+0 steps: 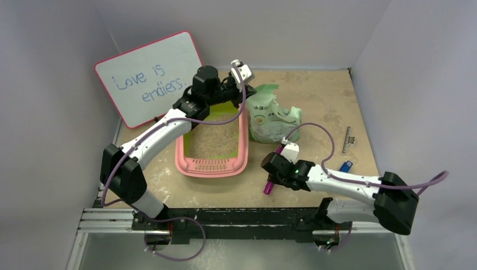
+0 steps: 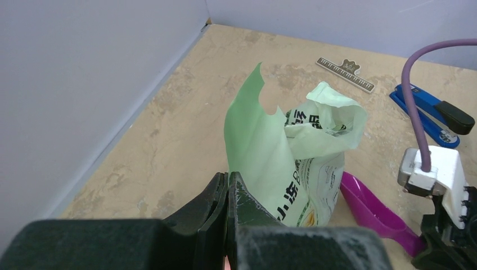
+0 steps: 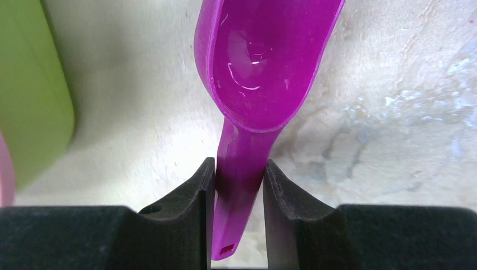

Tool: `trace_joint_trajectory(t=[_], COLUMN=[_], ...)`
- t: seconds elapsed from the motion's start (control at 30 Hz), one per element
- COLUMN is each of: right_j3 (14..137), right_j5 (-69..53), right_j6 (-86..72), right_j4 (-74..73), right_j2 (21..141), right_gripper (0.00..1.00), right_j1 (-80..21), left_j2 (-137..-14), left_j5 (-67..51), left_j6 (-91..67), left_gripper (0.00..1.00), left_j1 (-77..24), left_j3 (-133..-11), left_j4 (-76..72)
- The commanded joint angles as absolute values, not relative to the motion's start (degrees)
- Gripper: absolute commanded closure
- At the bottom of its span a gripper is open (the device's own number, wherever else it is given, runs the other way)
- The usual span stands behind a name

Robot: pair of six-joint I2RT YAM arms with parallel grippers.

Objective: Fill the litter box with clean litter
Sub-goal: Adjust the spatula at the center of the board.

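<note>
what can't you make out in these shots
- Top view: the left arm covers the far end of the litter box.
- Left wrist: folded plastic hides what is in the bag; whether the fingers pinch it is unclear.
- Right wrist: the top edge cuts off the tip of the scoop.

Whiteboard (image 1: 151, 79): "Love is endless." handwritten in blue marker; stands at the desk's far left corner.
Bag (image 1: 271, 118): green printed Chinese characters on its front; crumpled, not fully legible.
</note>
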State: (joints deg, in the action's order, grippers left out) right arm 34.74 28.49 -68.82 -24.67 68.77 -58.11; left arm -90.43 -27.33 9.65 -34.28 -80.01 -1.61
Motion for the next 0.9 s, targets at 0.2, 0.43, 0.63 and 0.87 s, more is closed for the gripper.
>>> trace_joint_trajectory(t=[0.2,0.43,0.63,0.87], right_j3=[37.7,42.8,46.7,43.2], right_j5=[6.1,5.1,22.0,18.5], right_j6=[-24.9,-22.0,-31.3,-26.3], right_j4=[-19.8,-24.6,-32.8,-24.5], right_j2=[48.1,63.7,69.0,68.5], right_gripper=[1.0,1.0,1.0,1.0], right_j1=[-58.3,-58.4,-58.3,-57.9], left_j2=[-89.2,-89.7,-89.1,-89.3], left_j5=[-27.3,-27.6,-27.4,-27.7], left_j6=[10.4,10.5,11.1,11.0], left_gripper=[1.0,1.0,1.0,1.0], left_j1=[-34.2,-34.2,-34.2,-34.2], left_j3=[-81.9,-82.2,-82.4,-82.5], left_j4=[-1.6,-0.8,-0.2,-0.3])
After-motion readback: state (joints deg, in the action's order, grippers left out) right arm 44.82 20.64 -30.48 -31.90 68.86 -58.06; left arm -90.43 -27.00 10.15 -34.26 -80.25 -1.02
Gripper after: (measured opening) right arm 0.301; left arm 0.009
